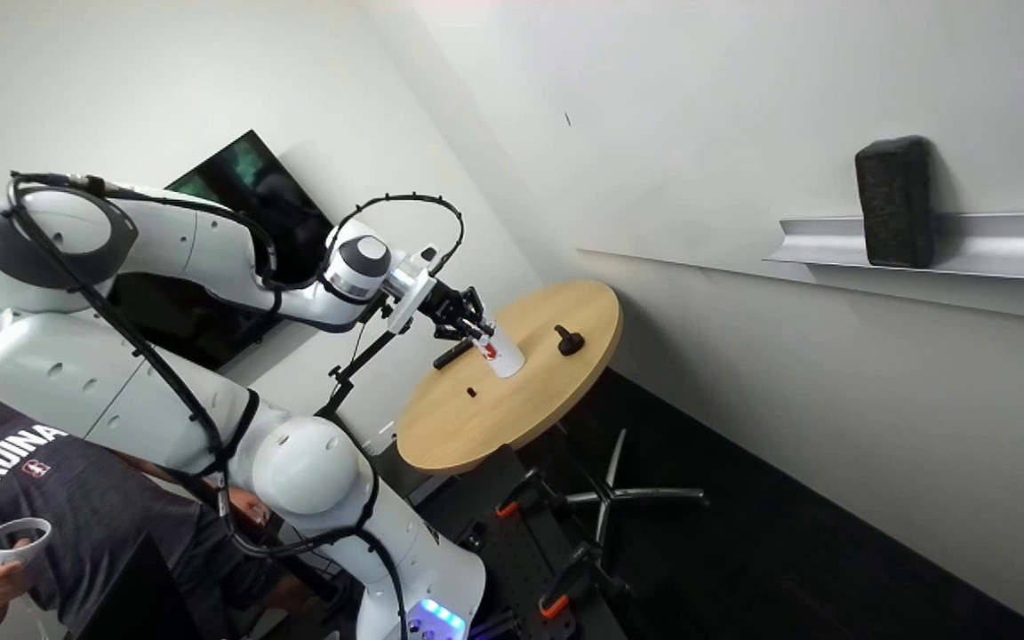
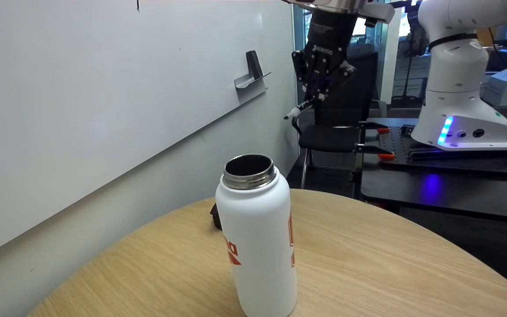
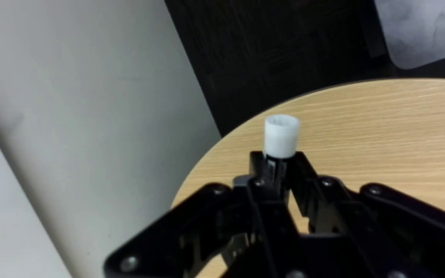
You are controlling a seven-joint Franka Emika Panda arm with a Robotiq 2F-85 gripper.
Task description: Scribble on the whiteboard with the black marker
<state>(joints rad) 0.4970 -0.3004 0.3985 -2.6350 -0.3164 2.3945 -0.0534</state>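
The black marker (image 2: 304, 105) has a dark label, a white front end and a small dark tip. My gripper (image 2: 318, 94) is shut on it, and its tip points down and away from the fingers. In the wrist view, the marker's white end (image 3: 281, 137) sticks out past the fingertips (image 3: 277, 166). The whiteboard (image 2: 104, 97) fills the wall and also shows in an exterior view (image 1: 699, 116). It bears a short dark stroke (image 1: 568, 119). The gripper (image 1: 482, 332) is above the round table, apart from the board.
A white open bottle (image 2: 260, 246) stands on the round wooden table (image 2: 368, 246). A black lid (image 1: 570, 341), a small black piece (image 1: 471, 392) and a black cylinder (image 1: 452, 354) lie there too. An eraser (image 1: 896, 203) sits on the board's tray (image 1: 992, 240). A person (image 1: 59, 489) sits behind the arm.
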